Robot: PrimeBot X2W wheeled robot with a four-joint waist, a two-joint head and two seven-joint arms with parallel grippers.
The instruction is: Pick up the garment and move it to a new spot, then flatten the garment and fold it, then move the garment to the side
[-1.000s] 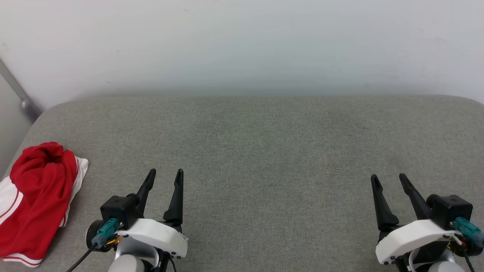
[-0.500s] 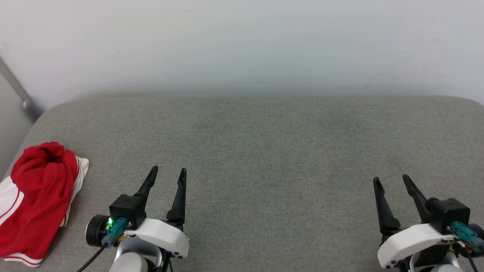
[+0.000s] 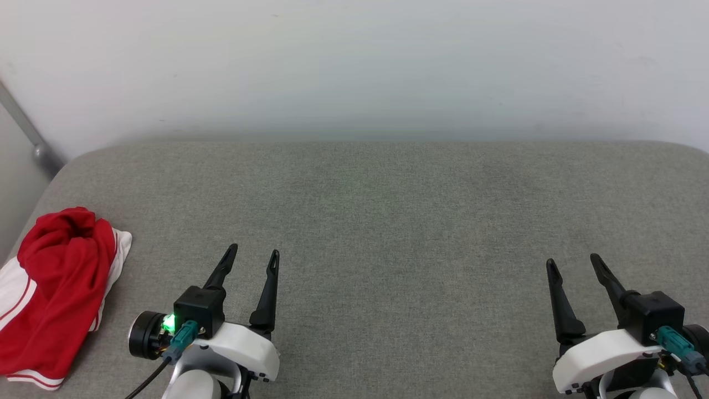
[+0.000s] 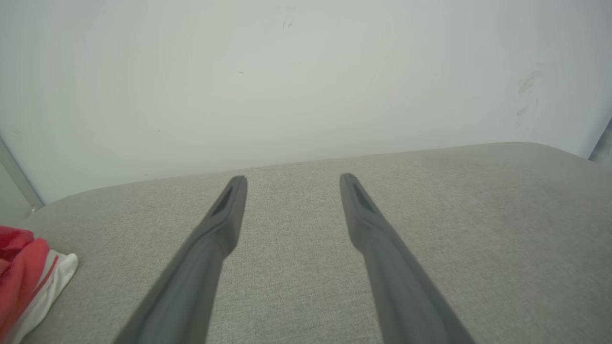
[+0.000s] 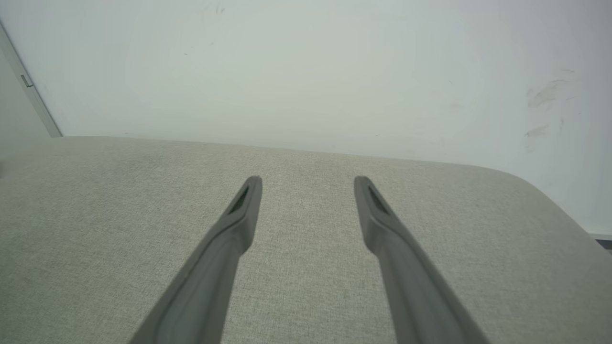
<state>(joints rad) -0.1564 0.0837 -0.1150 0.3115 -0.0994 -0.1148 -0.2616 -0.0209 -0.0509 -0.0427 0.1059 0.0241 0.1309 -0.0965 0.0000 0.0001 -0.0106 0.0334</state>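
1. Presently, the garment (image 3: 52, 293) lies crumpled in a heap at the far left edge of the grey cushion (image 3: 388, 210). Red cloth is uppermost, and white fabric with thin red stripes shows along its lower and right margins.
2. The left gripper (image 3: 253, 250) sits low left in the head view, jaws spread wide with nothing between them. It stands to the right of the garment, apart from it, with no contact.
3. In the left wrist view both fingers (image 4: 210, 243) splay over plain cushion. A corner of the garment shows at the lower left edge, clear of the nearer finger.
4. The right gripper (image 3: 571, 259) sits low right in the head view, jaws likewise wide and empty. It is well apart from the garment, toward the opposite side of the cushion.
5. Neither gripper's fingertips touch the cushion.
6. A green light (image 3: 168, 321) glows on the left wrist housing.
7. A white wall (image 3: 354, 66) stands behind the cushion, and a grey rail (image 3: 22, 130) runs diagonally at the left.
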